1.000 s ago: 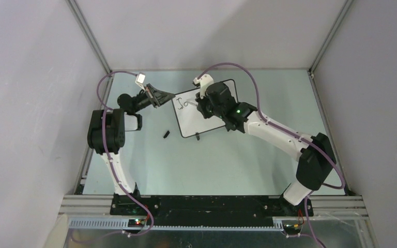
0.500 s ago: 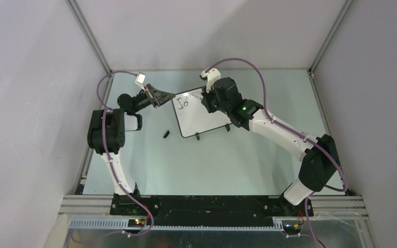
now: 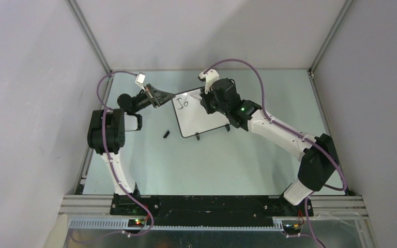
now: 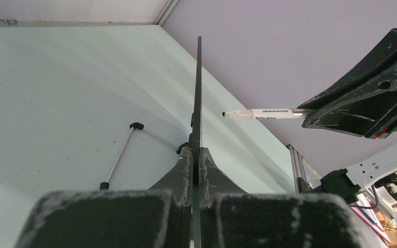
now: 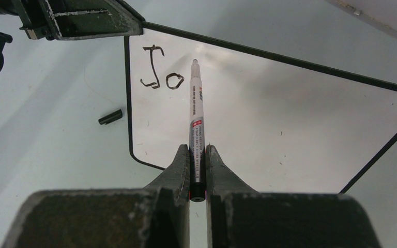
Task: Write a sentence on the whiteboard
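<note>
Of the sentence [image 5: 161, 75] only two black letters, "Jo", are written. They stand in the corner of the whiteboard [image 5: 289, 119] that is nearest to the left pincer [image 4: 195, 155]. The whiteboard is raised on its edge and leans on the table [image 3: 150, 165], between the two pincers.

The left pincer is pressed together on the thin black frame of the whiteboard, at the edge just beside the letters. From its own camera the whiteboard shows only as a thin dark line that goes up from between the jaws.

The right pincer [image 5: 197, 155] pinches a white marker pen [image 5: 196, 119] near its back end. The pen points straight forward from the jaws to the writing side of the whiteboard. Its tip is just to the right of the "o". In the left wrist view a small gap shows between the tip and the whiteboard, so they are not touching.

A small black cap [image 5: 110, 117] lies on the table below the left pincer, beside the near corner of the whiteboard and apart from it.
</note>
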